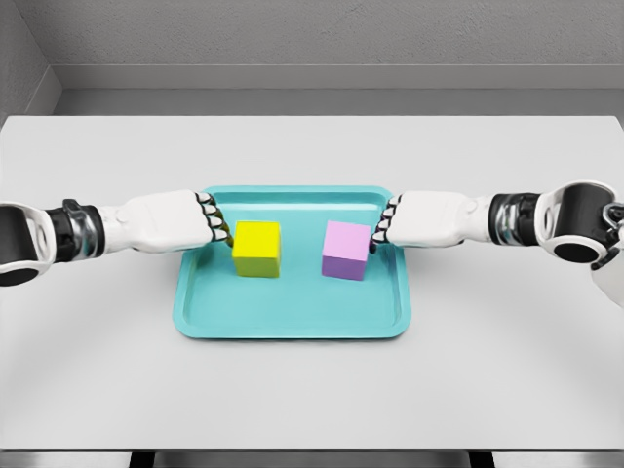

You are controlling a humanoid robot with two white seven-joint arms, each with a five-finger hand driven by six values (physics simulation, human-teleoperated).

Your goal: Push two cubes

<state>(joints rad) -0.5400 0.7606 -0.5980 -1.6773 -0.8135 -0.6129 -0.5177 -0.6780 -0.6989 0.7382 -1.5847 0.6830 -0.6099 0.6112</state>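
A grey table (107, 370) filled most of the head view, and a teal tray (292, 317) lay flat at its middle, its long side running left to right. Both white arms reached in level over the table from opposite edges, each ending at a short end of the tray. On the tray floor stood the two cubes, side by side but apart, with a strip of bare teal between them: the yellow cube (257, 249) toward the left, the purple cube (346, 251) toward the right. The left hand (180, 222) had its fingers curled into a loose fist, holding nothing, the knuckles at or just beside the yellow cube's left face. The right hand (424, 218) was likewise curled and empty, its knuckles against or just beside the purple cube's right face; true contact could not be told from this angle. What mattered for the push was the line-up: each cube lay directly inward of its own hand, along the tray's long axis, so a straight inward drive by both arms would likely slide the cubes toward each other and close the gap.
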